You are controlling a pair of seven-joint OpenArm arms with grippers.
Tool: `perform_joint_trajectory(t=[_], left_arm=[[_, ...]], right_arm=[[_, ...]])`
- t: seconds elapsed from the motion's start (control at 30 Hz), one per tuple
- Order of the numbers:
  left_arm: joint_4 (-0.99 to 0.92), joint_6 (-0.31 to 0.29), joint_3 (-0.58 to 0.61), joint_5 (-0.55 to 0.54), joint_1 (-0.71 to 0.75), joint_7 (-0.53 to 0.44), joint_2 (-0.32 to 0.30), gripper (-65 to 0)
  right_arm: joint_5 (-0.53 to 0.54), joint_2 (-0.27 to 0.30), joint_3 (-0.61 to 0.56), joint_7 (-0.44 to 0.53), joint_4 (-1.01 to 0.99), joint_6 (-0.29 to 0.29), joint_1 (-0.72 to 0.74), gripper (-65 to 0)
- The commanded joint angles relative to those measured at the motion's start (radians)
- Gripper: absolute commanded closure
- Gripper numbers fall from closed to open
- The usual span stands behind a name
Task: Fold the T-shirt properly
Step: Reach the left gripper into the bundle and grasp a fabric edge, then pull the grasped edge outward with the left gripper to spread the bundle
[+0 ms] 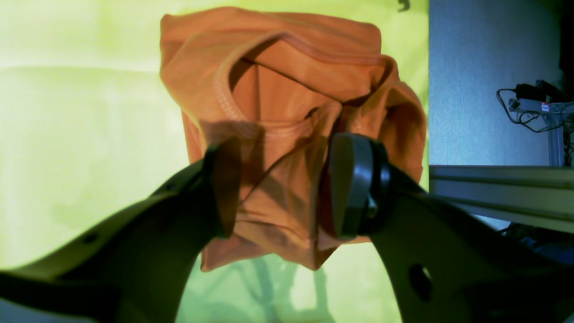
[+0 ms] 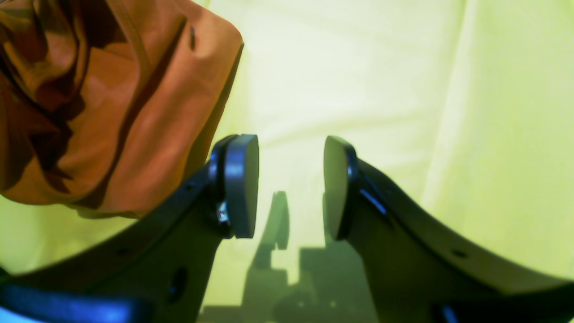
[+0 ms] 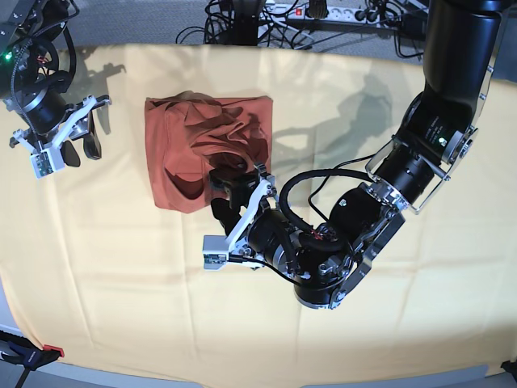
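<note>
Base view shows the yellow cloth (image 3: pixel 388 323) under everything; on it the T-shirt (image 3: pixel 202 145) lies in a rumpled, roughly squared bundle, folds untidy, needing smoothing. Left gripper (image 1: pixel 278 188) hovers well above its near edge, jaws apart, gripping nothing. Right gripper (image 2: pixel 290 186), beside it, gapes empty.

T-shirt (image 3: pixel 194 149) bunched on yellow cloth (image 3: pixel 121 307); left gripper (image 3: pixel 229 194) — well above its edge

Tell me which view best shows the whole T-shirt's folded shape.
The base view: the T-shirt appears complete, a rumpled block on the yellow cloth. The left wrist view shows nearly all of it, partly behind fingers; the right wrist view only one corner.
</note>
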Motion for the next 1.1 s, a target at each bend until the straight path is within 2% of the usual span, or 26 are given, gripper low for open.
perform_joint_trajectory(t=[0.0, 0.13, 0.33, 0.57, 0.77, 1.07], left_arm=[[0.014, -0.005, -0.008, -0.021, -0.036, -0.007, 0.005, -33.8], [0.014, -0.005, -0.008, -0.07, -0.036, -0.007, 0.005, -33.8], [0.013, -0.005, -0.007, -0.071, -0.036, -0.007, 0.003, -33.8], [0.013, -0.005, 0.001, -0.043, -0.036, -0.007, 0.002, -33.8], [0.013, -0.005, 0.076, 0.016, -0.036, -0.007, 0.002, -32.2], [0.013, -0.005, 0.078, 0.019, -0.038, -0.007, 0.002, -32.2]], right_arm=[[0.014, 0.012, 0.005, 0.023, 0.017, -0.003, 0.007, -26.8], [0.013, 0.012, 0.005, 0.023, 0.017, -0.004, 0.007, -26.8], [0.013, 0.012, 0.005, 0.023, 0.017, -0.004, 0.007, -26.8], [0.014, 0.012, 0.005, 0.023, 0.017, -0.004, 0.007, -26.8], [0.013, 0.012, 0.005, 0.023, 0.017, -0.003, 0.007, -26.8], [0.013, 0.012, 0.005, 0.023, 0.017, -0.003, 0.007, -26.8]])
